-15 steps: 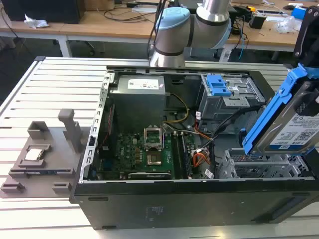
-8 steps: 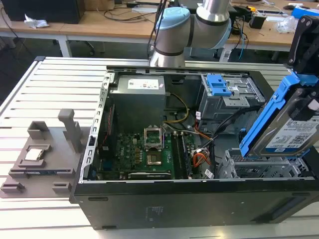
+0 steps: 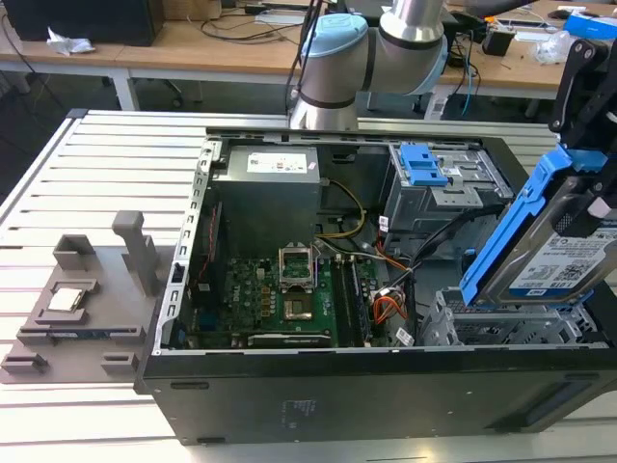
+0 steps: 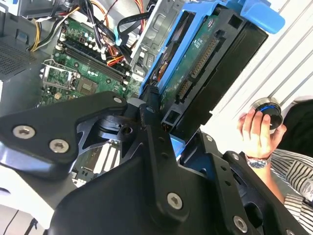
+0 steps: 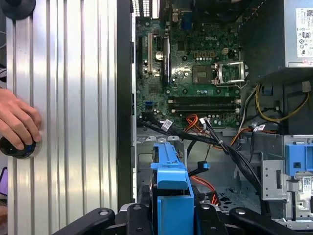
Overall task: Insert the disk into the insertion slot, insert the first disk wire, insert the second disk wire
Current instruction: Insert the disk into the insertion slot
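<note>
My gripper is shut on the disk, a silver drive with a white label in a blue carrier frame. The disk hangs tilted, its low end just above the insertion slot, a silver perforated cage at the case's corner on the exterior view's right. In the second wrist view the black fingers clamp the disk edge-on beside the cage's wall. In the first wrist view the blue carrier rises between the gripper links. A thin red cable, the first disk wire, lies in the cage area.
A grey bay with blue latches stands behind the cage. The motherboard and power supply fill the case. Black cables and an orange bundle cross near the cage. A person's hand rests on a black knob outside the case.
</note>
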You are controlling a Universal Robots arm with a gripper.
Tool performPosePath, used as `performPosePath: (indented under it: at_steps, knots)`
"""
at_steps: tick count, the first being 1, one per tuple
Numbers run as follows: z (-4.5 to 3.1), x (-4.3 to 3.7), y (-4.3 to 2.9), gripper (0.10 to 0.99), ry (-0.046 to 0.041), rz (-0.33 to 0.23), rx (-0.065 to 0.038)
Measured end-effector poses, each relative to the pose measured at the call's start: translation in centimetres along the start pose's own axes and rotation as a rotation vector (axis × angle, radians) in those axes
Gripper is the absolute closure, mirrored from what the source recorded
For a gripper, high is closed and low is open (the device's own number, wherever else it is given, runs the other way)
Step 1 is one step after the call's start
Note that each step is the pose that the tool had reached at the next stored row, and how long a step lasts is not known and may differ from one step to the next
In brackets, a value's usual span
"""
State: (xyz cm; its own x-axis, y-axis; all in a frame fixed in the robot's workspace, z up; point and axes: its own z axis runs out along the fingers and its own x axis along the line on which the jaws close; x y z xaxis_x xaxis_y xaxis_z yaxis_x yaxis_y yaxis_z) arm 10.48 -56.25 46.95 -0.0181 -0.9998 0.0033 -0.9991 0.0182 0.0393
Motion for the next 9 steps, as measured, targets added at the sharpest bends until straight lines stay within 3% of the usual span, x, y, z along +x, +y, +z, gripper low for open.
performPosePath:
  at_steps: [9]
  knots:
    - [1.26,-0.09,-0.05,0.722,0.0000,0.000,0.000]
